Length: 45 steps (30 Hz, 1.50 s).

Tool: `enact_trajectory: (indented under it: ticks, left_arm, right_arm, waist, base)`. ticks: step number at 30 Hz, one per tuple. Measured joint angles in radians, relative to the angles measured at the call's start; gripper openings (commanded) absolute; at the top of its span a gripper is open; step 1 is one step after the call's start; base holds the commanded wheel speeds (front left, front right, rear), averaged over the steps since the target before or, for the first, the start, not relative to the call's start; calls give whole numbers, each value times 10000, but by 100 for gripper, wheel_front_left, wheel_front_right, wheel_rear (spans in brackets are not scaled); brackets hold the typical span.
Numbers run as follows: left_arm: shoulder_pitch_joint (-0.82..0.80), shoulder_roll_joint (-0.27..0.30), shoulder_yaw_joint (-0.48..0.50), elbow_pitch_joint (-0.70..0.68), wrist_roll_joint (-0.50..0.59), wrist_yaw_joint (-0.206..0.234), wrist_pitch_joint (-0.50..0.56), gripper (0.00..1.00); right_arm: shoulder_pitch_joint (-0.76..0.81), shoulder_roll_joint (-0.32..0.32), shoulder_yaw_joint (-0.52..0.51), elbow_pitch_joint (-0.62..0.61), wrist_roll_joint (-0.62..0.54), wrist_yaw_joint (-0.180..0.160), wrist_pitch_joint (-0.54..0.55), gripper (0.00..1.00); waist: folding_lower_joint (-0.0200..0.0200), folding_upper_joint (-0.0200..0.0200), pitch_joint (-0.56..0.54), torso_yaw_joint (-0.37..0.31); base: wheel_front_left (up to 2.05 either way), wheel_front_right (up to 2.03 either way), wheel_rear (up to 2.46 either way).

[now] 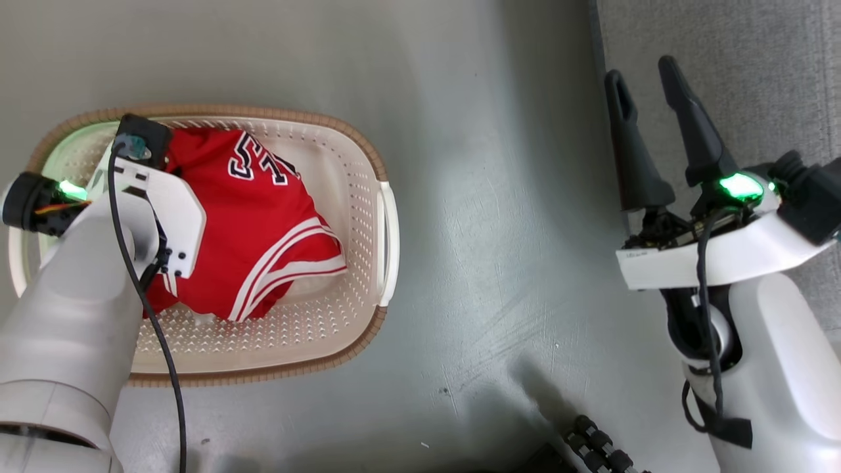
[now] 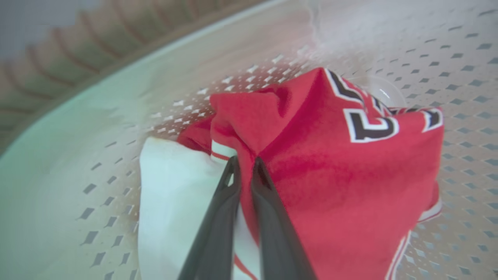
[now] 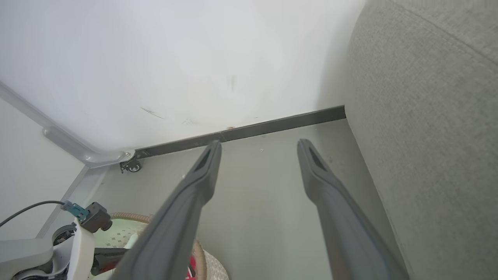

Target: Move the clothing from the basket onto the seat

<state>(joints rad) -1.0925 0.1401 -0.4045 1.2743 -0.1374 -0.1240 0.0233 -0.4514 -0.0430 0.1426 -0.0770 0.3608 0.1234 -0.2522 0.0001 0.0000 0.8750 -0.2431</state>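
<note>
Red jersey [image 1: 263, 210] w/ white trim sits bunched in basket [image 1: 358, 203] on floor [image 1: 493, 263]. Left jaws shut, pinching a thin fold of it. Right jaws wide open, empty, near seat [image 1: 775, 59]. Risk: small pinch could slip on lift, or cloth could snag on basket rim.

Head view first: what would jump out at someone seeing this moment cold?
The red clothing with white stripes and dark lettering, heaped in the cream basket on the grey floor at left. In the left wrist view the left gripper has its jaws pinched shut on a fold of it. At right, the right gripper hangs with jaws wide open by the edge of the grey seat.
</note>
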Motion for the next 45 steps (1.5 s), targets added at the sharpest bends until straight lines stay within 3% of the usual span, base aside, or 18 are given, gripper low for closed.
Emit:
enact_trajectory:
  ticks: [14,26,45]
  left_arm:
    - [900,-134,-79,19,-159,-23,-982,0]
    - [1861,-454,-29,-151,-560,-33,-2466,0]
    - [3592,-803,525,-1413,-1820,-33,-2713,0]
  right_arm:
    - [-285,-6,-215,387,0,0,-2,100]
    - [-223,-12,-305,970,0,0,-4,100]
    - [1075,-12,-382,1862,-107,0,-6,100]
  waist:
    - [0,0,-1125,165]
    - [0,0,-2477,378]
    - [0,0,-4989,757]
  base:
    - [0,0,0]
    - [0,0,0]
    - [0,0,0]
